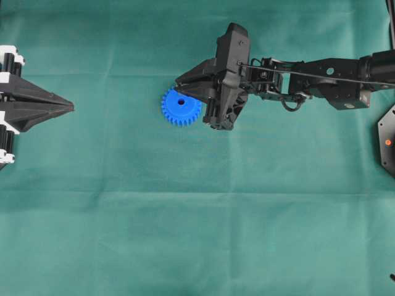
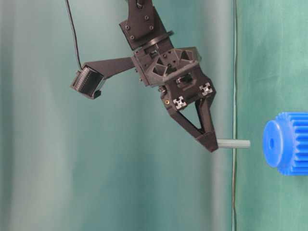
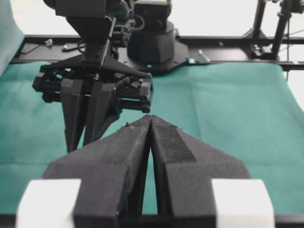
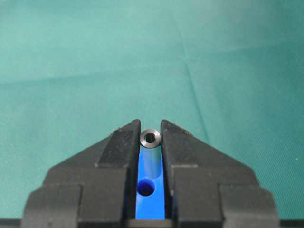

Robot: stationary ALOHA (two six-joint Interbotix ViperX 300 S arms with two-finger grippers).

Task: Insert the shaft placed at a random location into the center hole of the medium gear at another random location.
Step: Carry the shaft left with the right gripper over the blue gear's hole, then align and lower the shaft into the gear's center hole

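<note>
The blue medium gear (image 1: 181,106) lies flat on the green cloth. My right gripper (image 1: 178,86) hovers over it, shut on the shaft (image 2: 234,143), a short grey pin that sticks out from the fingertips (image 2: 210,141) toward the gear (image 2: 288,143). A small gap separates the pin's free end from the hub, roughly in line with the center hole (image 2: 271,143). In the right wrist view the shaft (image 4: 150,138) is pinched between the tips, with the gear (image 4: 154,206) and its center hole (image 4: 146,188) showing between the fingers. My left gripper (image 1: 70,108) rests shut at the far left, holding nothing (image 3: 151,118).
Green cloth covers the whole table (image 1: 197,234). A black fixture (image 1: 387,142) sits at the right edge. The right arm (image 1: 327,77) stretches in from the right. Black frame rails and the arm's base (image 3: 152,42) stand at the far side in the left wrist view.
</note>
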